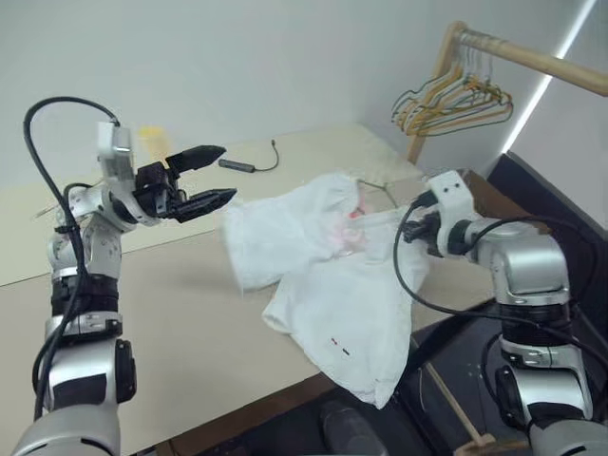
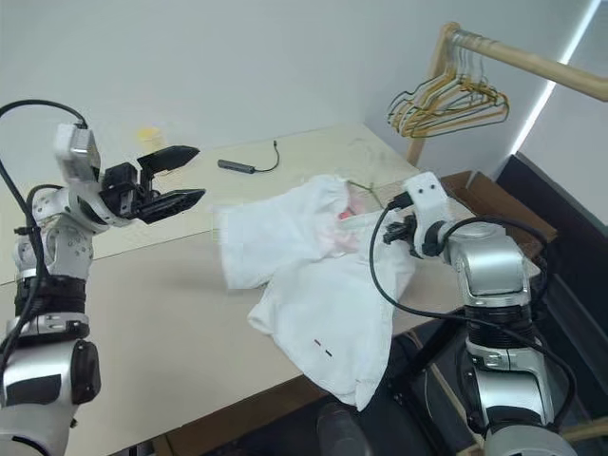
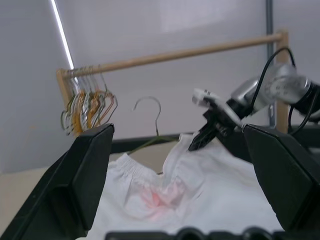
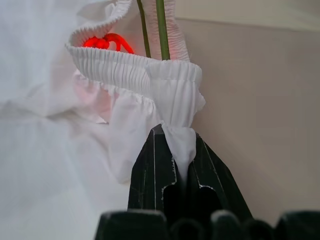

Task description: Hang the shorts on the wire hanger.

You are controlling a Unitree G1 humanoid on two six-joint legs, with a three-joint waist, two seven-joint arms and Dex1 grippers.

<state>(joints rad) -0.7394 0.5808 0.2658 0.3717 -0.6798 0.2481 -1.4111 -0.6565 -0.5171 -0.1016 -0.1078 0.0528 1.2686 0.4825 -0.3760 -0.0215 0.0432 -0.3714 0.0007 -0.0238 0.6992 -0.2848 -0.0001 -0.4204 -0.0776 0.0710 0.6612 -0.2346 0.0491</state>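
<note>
Up close at right hand [image 4: 175,155], pinched shorts [image 4: 145,85] waistband, wire hanger [image 4: 161,25] inside

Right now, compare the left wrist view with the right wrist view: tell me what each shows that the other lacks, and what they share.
Left wrist view: the open left gripper frames a wooden rail carrying a bunch of hangers, and the wire hanger's hook rising behind the cloth.

Right wrist view: the right gripper, shut on a fold of cloth just below the gathered waistband, with the table beyond.

Both: the white shorts and the wire hanger, part of it under the waistband.
</note>
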